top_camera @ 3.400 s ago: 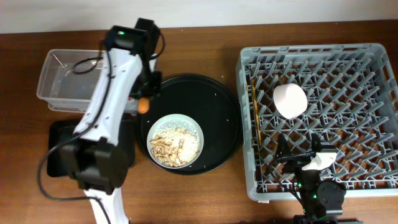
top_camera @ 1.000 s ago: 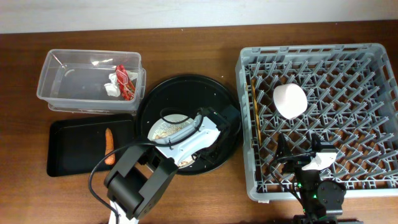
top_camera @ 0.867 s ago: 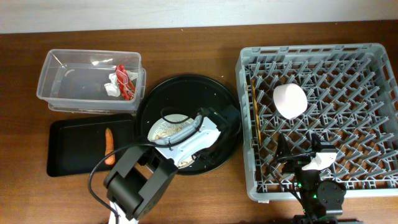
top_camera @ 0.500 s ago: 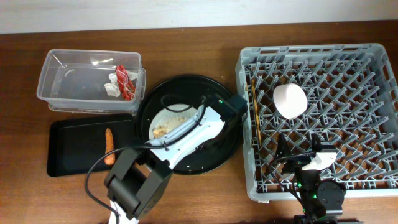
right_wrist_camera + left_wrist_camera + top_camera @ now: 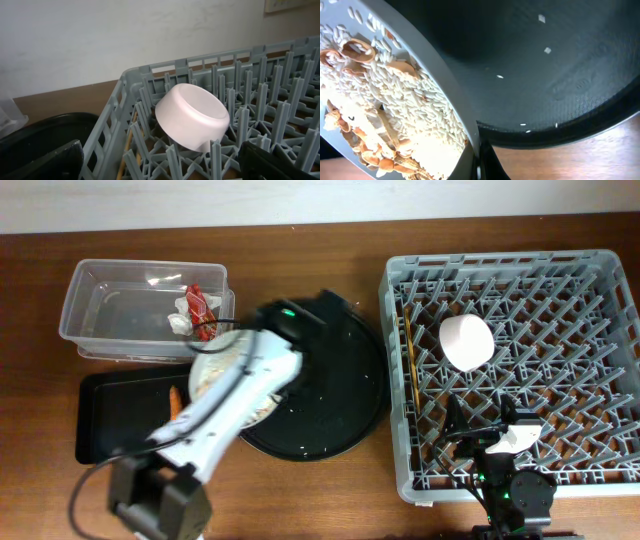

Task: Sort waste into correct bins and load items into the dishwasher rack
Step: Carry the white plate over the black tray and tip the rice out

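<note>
My left gripper (image 5: 268, 340) is shut on the rim of the wider pale grey-white bowl (image 5: 207, 370), holding it tilted above the left edge of the round black tray. In the left wrist view the fingers (image 5: 479, 167) pinch the bowl's rim (image 5: 445, 85), and rice and shell scraps (image 5: 380, 110) fill it. The clear tub (image 5: 110, 310) holds the red wrapper (image 5: 197, 305) and the white tissue (image 5: 180, 321). The orange stick (image 5: 175, 400) lies in the shallow black tray (image 5: 115, 420). The small white bowl (image 5: 466, 340) and the chopsticks (image 5: 408, 360) are in the grey rack (image 5: 600, 310). My right gripper (image 5: 165, 170) is open and empty over the rack's front. The blue cup is out of view.
The big round black tray (image 5: 340, 390) lies between the bins and the rack, with a few loose rice grains (image 5: 499, 76) on it. The left arm lies across the shallow black tray's right end. The rack's upright pegs (image 5: 240, 125) surround the right gripper.
The left gripper has lifted the bowl of scraps off the round tray and carried it left and up, tilted. The orange stick held earlier now lies in the shallow black tray. The right arm is still.
</note>
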Motion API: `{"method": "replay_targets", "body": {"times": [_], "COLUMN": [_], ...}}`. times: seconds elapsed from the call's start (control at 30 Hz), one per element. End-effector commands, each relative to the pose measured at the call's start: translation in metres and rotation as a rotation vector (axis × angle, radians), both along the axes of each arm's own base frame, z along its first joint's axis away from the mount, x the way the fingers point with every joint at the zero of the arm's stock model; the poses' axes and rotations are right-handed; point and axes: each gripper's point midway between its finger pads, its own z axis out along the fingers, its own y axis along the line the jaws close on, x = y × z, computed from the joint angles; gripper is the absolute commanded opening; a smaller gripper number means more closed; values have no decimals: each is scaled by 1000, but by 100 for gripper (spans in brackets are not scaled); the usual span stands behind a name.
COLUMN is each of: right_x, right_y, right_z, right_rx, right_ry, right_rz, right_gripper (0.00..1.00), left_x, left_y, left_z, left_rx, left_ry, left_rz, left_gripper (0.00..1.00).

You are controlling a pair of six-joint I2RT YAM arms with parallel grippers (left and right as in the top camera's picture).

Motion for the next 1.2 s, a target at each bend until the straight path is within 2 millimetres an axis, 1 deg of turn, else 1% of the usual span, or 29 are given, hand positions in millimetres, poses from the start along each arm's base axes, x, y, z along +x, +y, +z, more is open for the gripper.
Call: {"method": "replay_targets", "body": {"times": [0.0,0.13,0.23,0.37,0.4,0.6,0.7,0.8,0.87,0.93,1.0,1.07,1.17], "right_x": [0,0,0,0,0,0,0,0,0,0,0,0,0], "right_y": [0,0,0,0,0,0,0,0,0,0,0,0,0], "right_z": [-2,-2,-2,-2,-2,-2,-2,-2,-2,-2,-2,-2,-2], "right_rx": [-6,-6,-6,-6,-6,-6,-6,-6,-6,-6,-6,-6,-6], "right_ry": [-1,-1,-1,-1,-1,-1,-1,-1,-1,-1,-1,-1,-1], "right_rz": [6,6,6,6,6,6,6,6,6,6,6,6,6], "right_gripper": [98,98,98,98,98,98,98,98,98,98,98,98,98], "left_x": [7,12,15,21,22,32,38,40,41,43,43,40,32], "left_y": [17,36,50,75,78,95,99,108,113,117,120,129,148], "left_z": [29,27,17,13,13,20,28,34,40,53,58,55,41], "left_rx": [-176,-256,-318,-325,-330,-478,-602,-676,-734,-866,-942,-994,-1010], "left_ry": [-6,41,76,74,72,67,46,27,9,-33,-58,-69,-57], "left_rz": [98,134,177,242,243,235,189,183,168,130,120,146,227], "left_gripper": [0,0,0,0,0,0,0,0,0,0,0,0,0]}}
